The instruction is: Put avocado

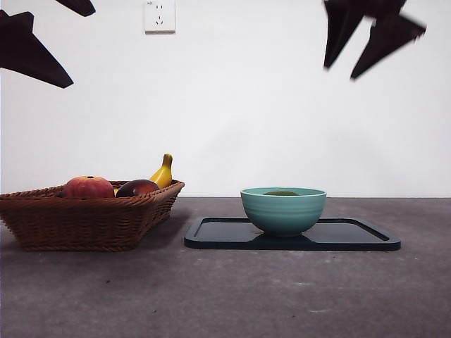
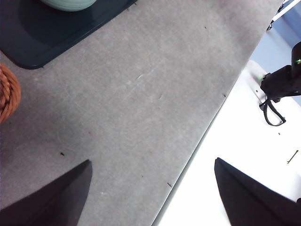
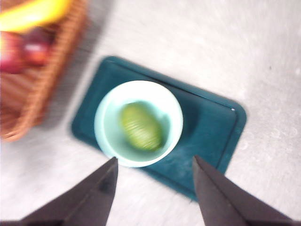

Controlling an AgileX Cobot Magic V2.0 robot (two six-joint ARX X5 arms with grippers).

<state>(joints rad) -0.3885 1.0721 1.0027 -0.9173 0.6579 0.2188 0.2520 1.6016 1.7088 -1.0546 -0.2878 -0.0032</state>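
The avocado (image 3: 141, 126) lies in the teal bowl (image 3: 106, 136) on the dark tray (image 3: 211, 127), my right pincer (image 3: 155, 172) released and empty above the bowl.

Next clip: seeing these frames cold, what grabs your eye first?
The teal bowl in the middle of the dark tray, with the avocado lying inside it. Beside the tray stands the wicker basket holding a red-orange peach, a dark maroon fruit and a banana. The right gripper hangs open above the bowl; the left gripper is open over bare table.
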